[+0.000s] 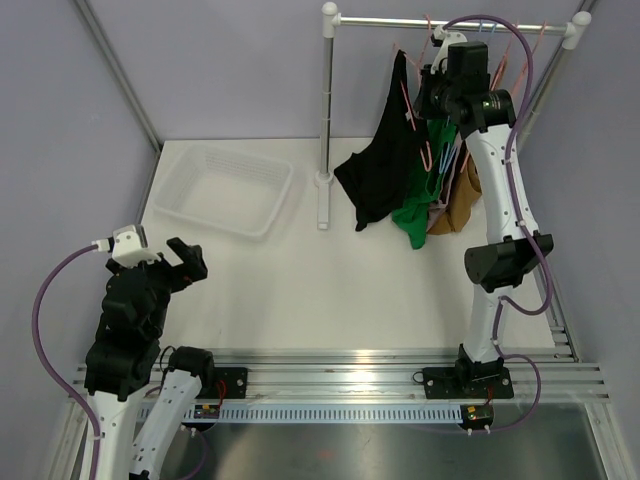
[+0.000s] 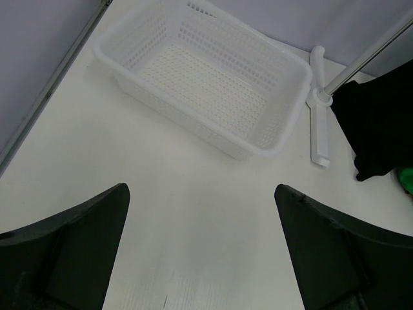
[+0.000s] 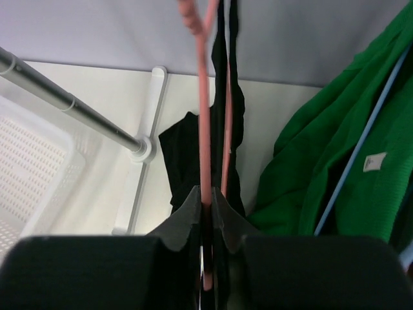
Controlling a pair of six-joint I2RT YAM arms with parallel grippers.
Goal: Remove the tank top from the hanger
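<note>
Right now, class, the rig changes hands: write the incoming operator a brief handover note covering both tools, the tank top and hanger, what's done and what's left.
Left tool: open, empty, above the table near the white basket.
Right tool: up by the rail, pinched on the pink hanger.
Black tank top: hanging on that hanger, beside a green garment.
Done: hanger gripped.
Left: get the tank top off the hanger.
</note>
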